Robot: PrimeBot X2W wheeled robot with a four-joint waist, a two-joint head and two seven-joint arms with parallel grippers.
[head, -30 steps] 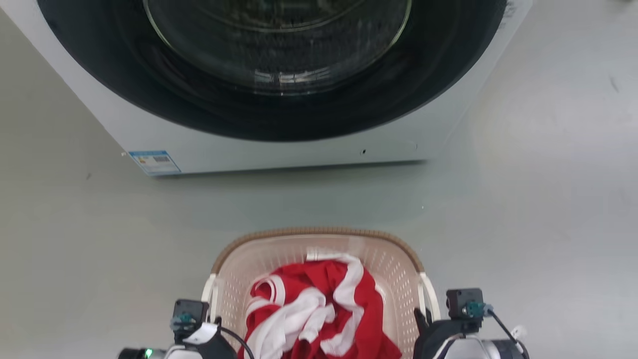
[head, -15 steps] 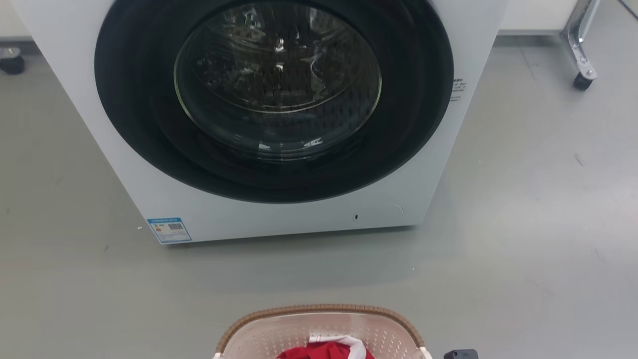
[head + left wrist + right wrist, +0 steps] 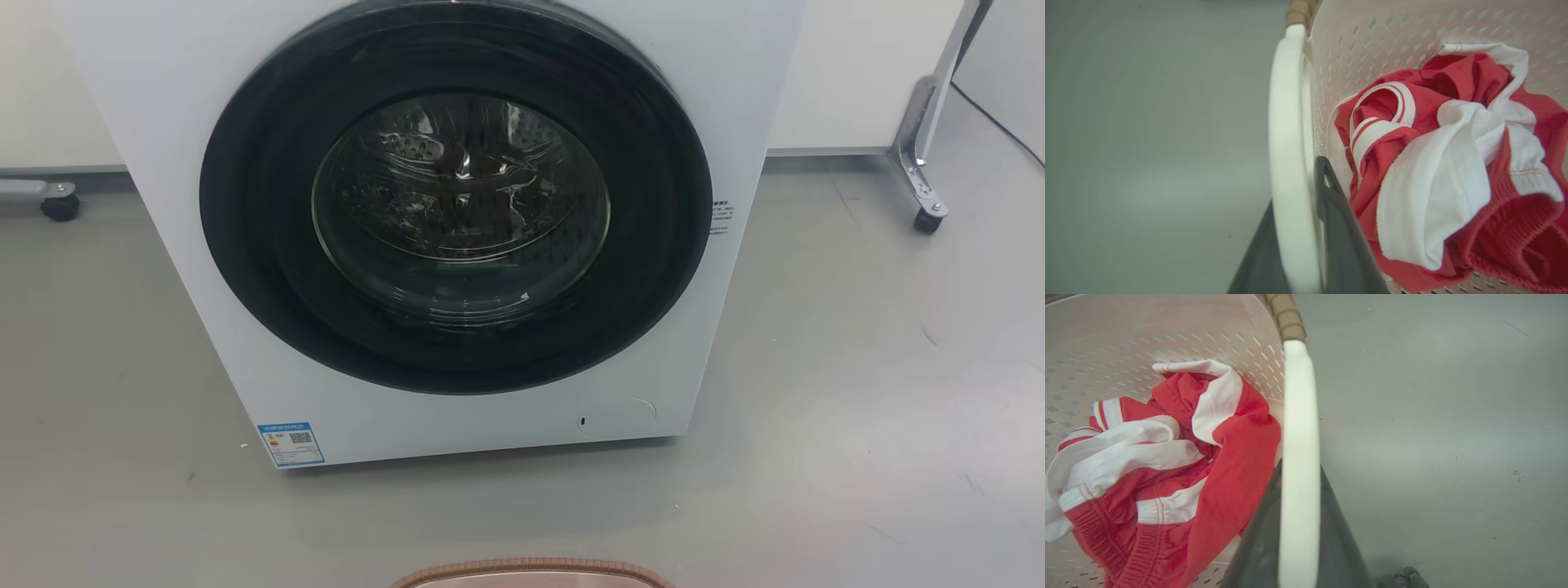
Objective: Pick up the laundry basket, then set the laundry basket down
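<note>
- Left gripper (image 3: pixel 1296 192): its two long dark fingers (image 3: pixel 1339 237) are pinched on the left white plastic side handle (image 3: pixel 1289 122) of the cream perforated plastic laundry basket (image 3: pixel 1372 32). One finger lies on the handle's outer face and one on its inner face, both touching.
- Right gripper (image 3: pixel 1298 490): its fingers (image 3: pixel 1343 539) are closed on the right white plastic side handle (image 3: pixel 1298 416) in the same way, one on each face.
- The laundry basket hangs or sits between the two grippers, held at both sides. You cannot tell whether its base touches the grey floor (image 3: pixel 816 408).
- In the head view, its brown woven-look rim (image 3: pixel 531 567) shows at the bottom edge, facing the white front-loading washing machine (image 3: pixel 180 122) with bare floor between them.
- A crumpled red-and-white garment (image 3: pixel 1453 163) lies inside the basket, just beside the inner finger of each gripper.
</note>
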